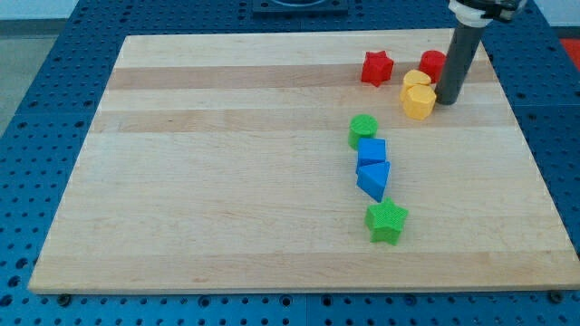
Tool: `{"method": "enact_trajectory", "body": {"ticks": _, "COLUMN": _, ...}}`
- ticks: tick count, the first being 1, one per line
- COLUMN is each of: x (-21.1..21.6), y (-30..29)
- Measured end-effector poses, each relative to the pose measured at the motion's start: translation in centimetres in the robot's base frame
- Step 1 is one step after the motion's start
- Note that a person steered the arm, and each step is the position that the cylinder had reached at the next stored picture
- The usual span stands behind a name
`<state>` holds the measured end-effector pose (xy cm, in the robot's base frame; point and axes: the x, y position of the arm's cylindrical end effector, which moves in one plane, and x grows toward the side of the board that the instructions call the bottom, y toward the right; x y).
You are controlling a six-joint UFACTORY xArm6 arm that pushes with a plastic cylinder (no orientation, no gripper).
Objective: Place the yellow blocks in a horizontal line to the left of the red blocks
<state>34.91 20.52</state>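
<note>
Where red blocks (377, 68) cluster, my tip (449, 100) just right of yellow blocks (418, 101).

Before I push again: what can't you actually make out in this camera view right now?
- Second red block: my rod covers its right side, so its shape is unclear.
- Rear yellow block: partly covered by the front yellow block.
- My tip: contact with the yellow blocks cannot be told.
- Arm above my rod: cut off at the view's top.

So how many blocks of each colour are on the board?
Red: 2, a star and another red block partly behind my tip.
Yellow: 2, touching, just left of my tip.
Green: 2.
Blue: 2.
Total: 8.
</note>
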Motion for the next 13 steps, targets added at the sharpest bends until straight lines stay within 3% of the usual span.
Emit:
{"method": "enact_trajectory", "body": {"ticks": 1, "x": -1.5, "y": -0.1}}
{"method": "enact_trajectory", "body": {"ticks": 3, "x": -0.5, "y": -13.1}}
{"method": "enact_trajectory", "body": {"ticks": 5, "x": 0.1, "y": -16.0}}
{"method": "enact_trajectory", "body": {"ticks": 6, "x": -3.1, "y": -16.3}}
{"method": "enact_trajectory", "body": {"ticks": 7, "x": -2.2, "y": -16.3}}
{"method": "enact_trajectory", "body": {"ticks": 10, "x": 0.0, "y": -3.5}}
{"method": "enact_trajectory", "body": {"ticks": 11, "x": 1.3, "y": 3.9}}
{"method": "enact_trajectory", "body": {"ticks": 12, "x": 4.2, "y": 3.5}}
{"method": "enact_trajectory", "body": {"ticks": 13, "x": 3.4, "y": -4.7}}
